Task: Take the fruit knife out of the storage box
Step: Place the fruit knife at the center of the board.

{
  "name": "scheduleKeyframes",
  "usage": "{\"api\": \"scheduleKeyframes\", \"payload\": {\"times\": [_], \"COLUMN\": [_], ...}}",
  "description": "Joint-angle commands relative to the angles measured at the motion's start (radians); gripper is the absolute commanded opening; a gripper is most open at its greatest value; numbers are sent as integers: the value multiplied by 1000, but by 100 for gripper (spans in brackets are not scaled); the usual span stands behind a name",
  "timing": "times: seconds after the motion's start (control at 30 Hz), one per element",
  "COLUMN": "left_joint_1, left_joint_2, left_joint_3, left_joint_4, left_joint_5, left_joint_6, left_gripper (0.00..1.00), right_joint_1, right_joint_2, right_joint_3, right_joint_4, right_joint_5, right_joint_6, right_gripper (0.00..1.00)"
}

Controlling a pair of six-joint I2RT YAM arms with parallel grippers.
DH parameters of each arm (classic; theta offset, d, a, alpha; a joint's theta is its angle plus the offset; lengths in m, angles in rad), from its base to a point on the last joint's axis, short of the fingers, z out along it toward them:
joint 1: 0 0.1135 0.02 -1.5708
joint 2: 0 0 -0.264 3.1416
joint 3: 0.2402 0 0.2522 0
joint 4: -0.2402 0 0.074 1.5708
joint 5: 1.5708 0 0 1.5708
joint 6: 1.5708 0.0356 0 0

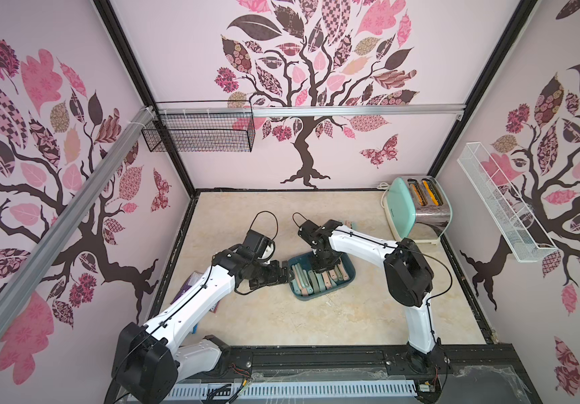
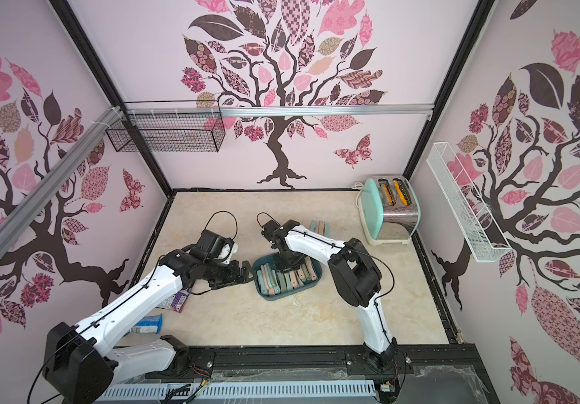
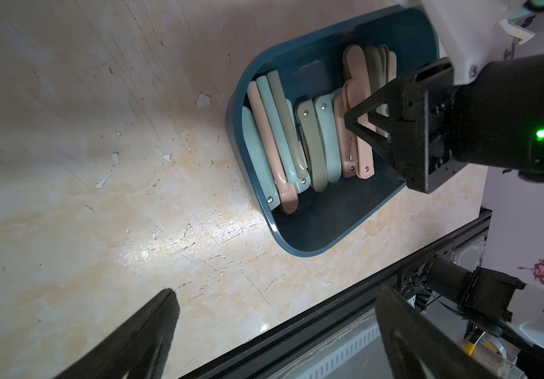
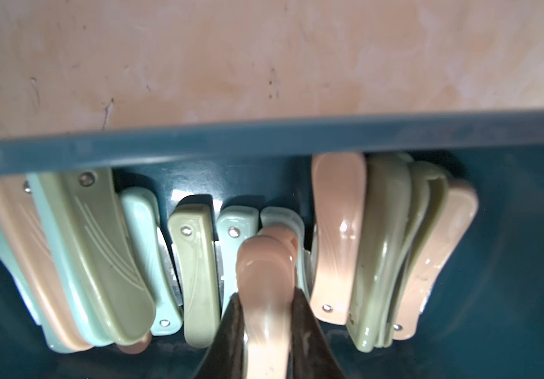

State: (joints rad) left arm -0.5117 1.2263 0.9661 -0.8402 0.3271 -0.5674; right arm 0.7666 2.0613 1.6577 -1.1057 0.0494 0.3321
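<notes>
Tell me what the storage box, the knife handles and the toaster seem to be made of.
Storage box: likely moulded plastic, dark teal, slight sheen with fine scuffs.
Knife handles: probably glossy plastic, pastel, bright highlights; small shiny rivets look metal.
Toaster: mirror-like side suggests polished metal; mint ends look like plastic.

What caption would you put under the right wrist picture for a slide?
Right pincer shut on a pink folding fruit knife among other knives in the teal storage box.
</notes>
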Motion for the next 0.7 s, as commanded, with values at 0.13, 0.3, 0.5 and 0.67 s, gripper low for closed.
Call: {"api": "scheduleKeyframes", "payload": {"times": [0.13,0.3,0.5,0.67], "left_joint_1": [3,2,-6,-58], "left_joint_2": [93,182,297,419], "left_joint_3": [106,195,303,436], "left_joint_4": [49,79,143,158], "left_joint_5": [19,44,70,66], "left_joint_6": [26,9,-40,-46], "left_gripper": [98,98,98,98], "right_joint_1": [-38,-91,-197,-310], "right_joint_2": [-35,-39,-38,-34], "right_joint_3": [102,181,242,258], "right_joint_4": [-47,-91,-126,-128], "right_joint_5": [-20,-17,-13,6], "right_joint_6": [0,-20,-49,-70], "right_gripper": [7,7,8,9]}}
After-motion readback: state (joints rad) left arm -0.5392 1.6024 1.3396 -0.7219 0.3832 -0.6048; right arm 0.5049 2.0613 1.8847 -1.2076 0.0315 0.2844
